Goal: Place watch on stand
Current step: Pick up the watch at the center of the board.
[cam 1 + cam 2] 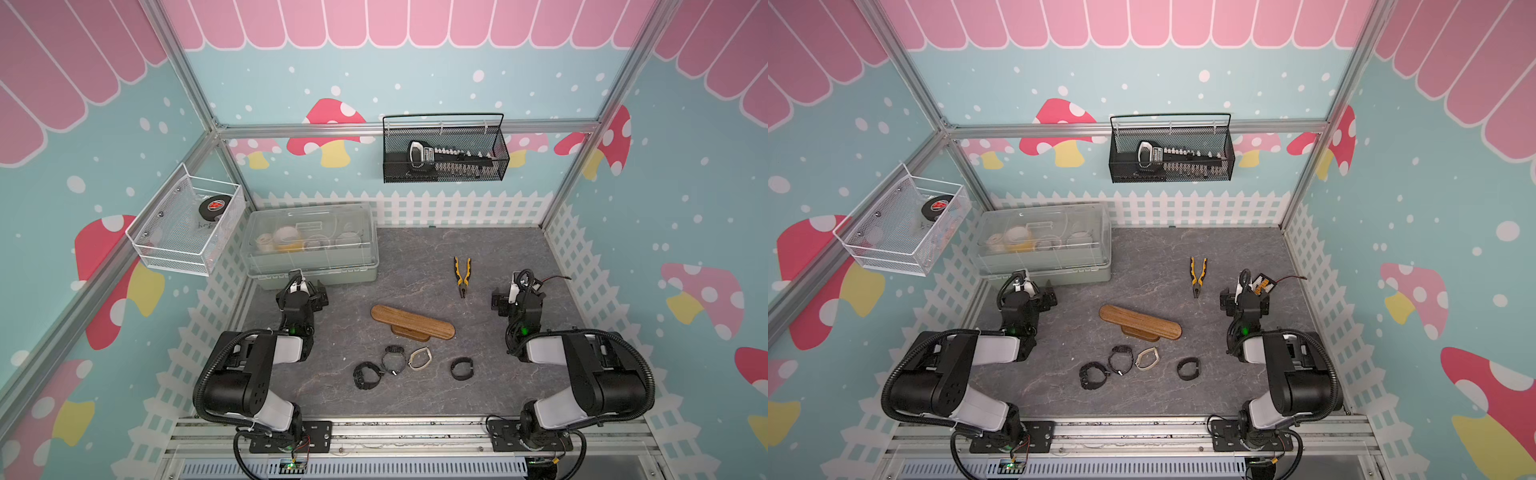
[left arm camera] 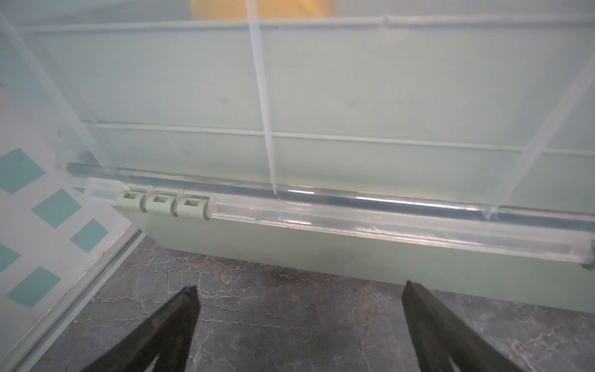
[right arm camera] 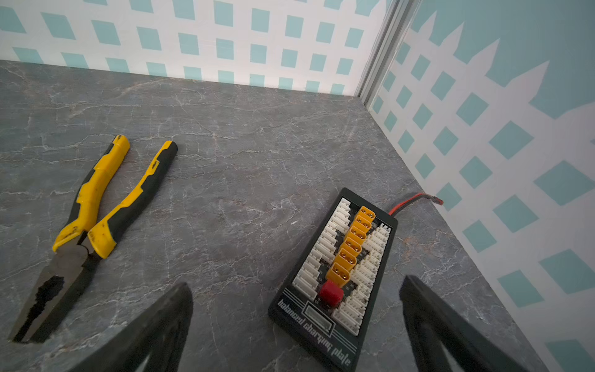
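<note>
The stand (image 1: 411, 322) (image 1: 1140, 322), a long brown wooden bar on a small base, sits mid-table with its bar bare. Several watches lie in a row in front of it: a black watch (image 1: 366, 375), a second black watch (image 1: 394, 359), a beige one (image 1: 419, 358) and a black band (image 1: 462, 368). My left gripper (image 2: 301, 286) is open at the back left, over bare tabletop and facing the box. My right gripper (image 3: 295, 282) is open at the back right, with the near end of a charging plate (image 3: 335, 277) between its fingers' lines. Neither wrist view shows a watch or the stand.
Yellow-handled pliers (image 1: 462, 276) (image 3: 93, 225) lie behind the stand. A clear-lidded green box (image 1: 311, 245) (image 2: 354, 251) stands at the back left. Wire baskets (image 1: 444, 149) (image 1: 187, 224) hang on the walls. Fence-printed walls (image 3: 483, 161) close in the table.
</note>
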Available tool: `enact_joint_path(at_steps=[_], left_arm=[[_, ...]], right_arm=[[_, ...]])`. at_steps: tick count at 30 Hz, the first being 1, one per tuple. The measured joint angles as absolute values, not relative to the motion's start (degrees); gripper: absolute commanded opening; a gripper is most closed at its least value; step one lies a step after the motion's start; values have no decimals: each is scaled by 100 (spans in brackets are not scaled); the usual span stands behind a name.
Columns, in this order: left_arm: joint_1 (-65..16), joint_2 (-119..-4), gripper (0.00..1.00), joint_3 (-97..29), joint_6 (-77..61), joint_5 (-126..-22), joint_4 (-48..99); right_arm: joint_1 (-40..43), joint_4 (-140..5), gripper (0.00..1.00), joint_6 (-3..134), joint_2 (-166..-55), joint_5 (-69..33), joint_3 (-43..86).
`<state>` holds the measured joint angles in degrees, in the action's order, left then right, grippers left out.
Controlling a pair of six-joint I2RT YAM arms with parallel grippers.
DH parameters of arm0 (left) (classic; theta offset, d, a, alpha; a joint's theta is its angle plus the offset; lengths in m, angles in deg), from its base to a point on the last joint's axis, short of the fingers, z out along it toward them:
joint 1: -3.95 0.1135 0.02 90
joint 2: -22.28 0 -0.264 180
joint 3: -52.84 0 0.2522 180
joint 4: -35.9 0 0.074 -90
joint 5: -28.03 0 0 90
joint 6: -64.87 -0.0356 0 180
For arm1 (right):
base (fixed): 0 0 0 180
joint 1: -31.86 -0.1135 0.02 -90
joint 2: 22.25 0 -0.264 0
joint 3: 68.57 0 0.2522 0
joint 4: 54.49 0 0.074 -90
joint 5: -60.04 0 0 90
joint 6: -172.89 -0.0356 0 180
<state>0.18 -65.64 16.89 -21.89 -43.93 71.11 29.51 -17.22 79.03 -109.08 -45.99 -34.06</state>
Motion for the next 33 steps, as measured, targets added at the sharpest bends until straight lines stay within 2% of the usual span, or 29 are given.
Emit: enact_joint_path(at_steps=[23, 28, 33], left_arm=[[0, -6398, 99, 1682, -2191, -4347, 6884], [-234, -5935, 99, 1391, -2261, -4013, 6283], [-745, -5522, 99, 994, -2396, -3436, 5640]], right_arm=[[2948, -1770, 100, 7901, -10888, -4676, -3402], [2942, -2937, 100, 7870, -10136, -4947, -3028], [2667, -3705, 100, 7774, -9386, -5762, -2558]])
